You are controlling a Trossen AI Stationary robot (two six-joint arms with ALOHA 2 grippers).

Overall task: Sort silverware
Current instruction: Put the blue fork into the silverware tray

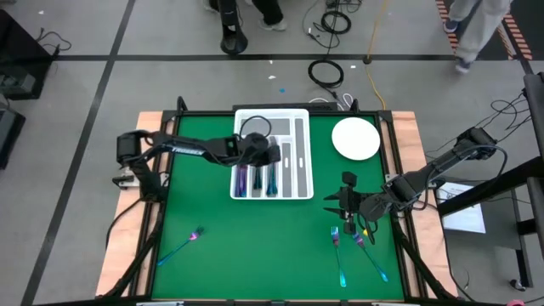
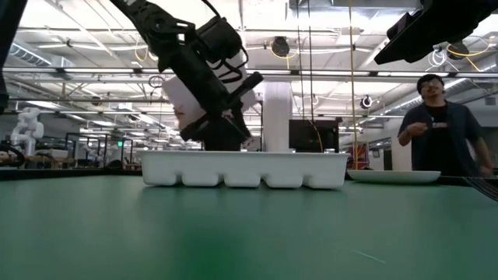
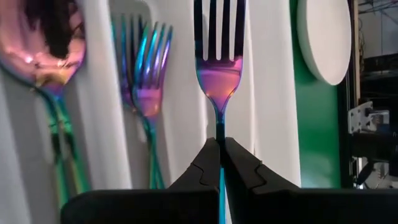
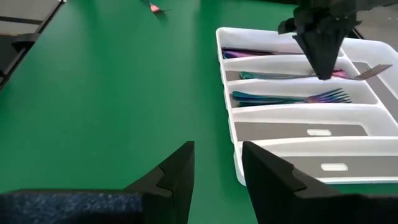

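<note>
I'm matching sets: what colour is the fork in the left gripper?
The fork is iridescent: pink-purple at the neck, blue-teal on tines and handle. Best seen in the left wrist view.

fork [image 3: 219, 74]: glossy iridescent metal | tray [image 3: 264, 93]: smooth white plastic | table [image 4: 112, 93]: matt green

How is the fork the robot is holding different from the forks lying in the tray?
The held fork is pinched by its handle in the shut left gripper; the tray forks lie loose. The held fork is single above the white tray; the tray forks are stacked together in a compartment. Both have a rainbow finish.
</note>
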